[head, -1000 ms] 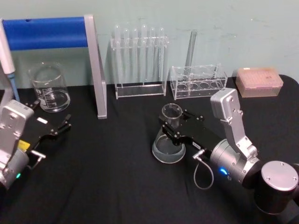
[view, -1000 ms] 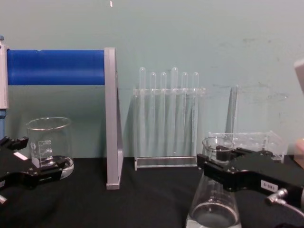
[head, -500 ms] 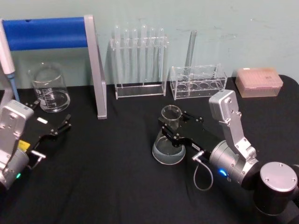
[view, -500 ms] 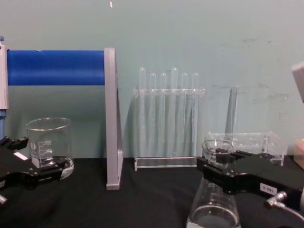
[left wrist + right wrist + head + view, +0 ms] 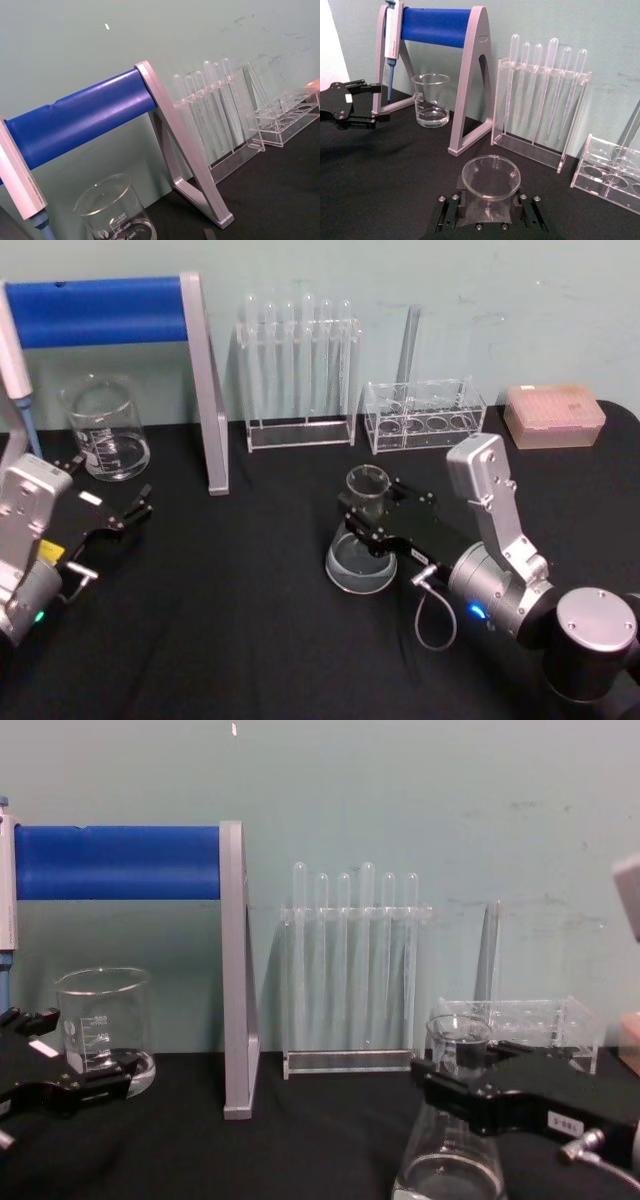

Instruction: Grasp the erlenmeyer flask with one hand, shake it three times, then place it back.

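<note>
Gripping the erlenmeyer flask [image 5: 362, 540] at its neck, lower centre of the head view, the right gripper [image 5: 372, 515] hides part of the glass. Left gripper [image 5: 112, 502] idles released, lower left.

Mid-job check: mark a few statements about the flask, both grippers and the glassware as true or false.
1. The right gripper has its fingers around the neck of the clear glass conical flask. True.
2. The flask lies on its side. False: it is upright.
3. The left gripper holds the clear cylindrical glass beaker. False: it is open, beside the beaker, holding nothing.
4. Thin clear test tubes stand in a clear rack by the wall. True.
</note>
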`<state>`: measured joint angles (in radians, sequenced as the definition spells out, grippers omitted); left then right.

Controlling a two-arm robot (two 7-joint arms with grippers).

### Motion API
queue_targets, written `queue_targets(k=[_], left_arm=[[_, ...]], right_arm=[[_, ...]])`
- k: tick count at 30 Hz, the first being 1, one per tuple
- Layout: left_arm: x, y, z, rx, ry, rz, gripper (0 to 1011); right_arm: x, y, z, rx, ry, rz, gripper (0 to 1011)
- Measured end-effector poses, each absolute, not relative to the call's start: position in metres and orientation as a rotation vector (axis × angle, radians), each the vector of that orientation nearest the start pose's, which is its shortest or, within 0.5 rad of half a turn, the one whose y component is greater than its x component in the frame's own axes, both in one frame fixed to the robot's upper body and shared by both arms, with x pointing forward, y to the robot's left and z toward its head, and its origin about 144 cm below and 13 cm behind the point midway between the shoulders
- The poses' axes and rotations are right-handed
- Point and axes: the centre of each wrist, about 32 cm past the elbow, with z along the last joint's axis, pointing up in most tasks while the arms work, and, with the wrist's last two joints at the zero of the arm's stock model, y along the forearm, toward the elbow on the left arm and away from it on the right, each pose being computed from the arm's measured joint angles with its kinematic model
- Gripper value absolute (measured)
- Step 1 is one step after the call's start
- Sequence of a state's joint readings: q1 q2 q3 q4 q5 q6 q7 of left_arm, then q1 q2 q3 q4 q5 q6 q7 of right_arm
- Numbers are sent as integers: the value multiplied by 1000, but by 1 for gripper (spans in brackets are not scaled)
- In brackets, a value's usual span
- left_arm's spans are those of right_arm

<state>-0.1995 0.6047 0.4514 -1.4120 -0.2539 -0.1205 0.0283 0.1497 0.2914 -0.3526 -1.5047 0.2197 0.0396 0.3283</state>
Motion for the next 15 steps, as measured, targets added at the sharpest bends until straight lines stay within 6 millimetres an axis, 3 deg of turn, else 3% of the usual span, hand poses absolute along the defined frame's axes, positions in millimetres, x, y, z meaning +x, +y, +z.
queue_targets(k=[15], left_arm=[[489,310,1140,304,-285,1248,1001]], right_arm=[[485,-211,1151,-121,-31,-926,947]])
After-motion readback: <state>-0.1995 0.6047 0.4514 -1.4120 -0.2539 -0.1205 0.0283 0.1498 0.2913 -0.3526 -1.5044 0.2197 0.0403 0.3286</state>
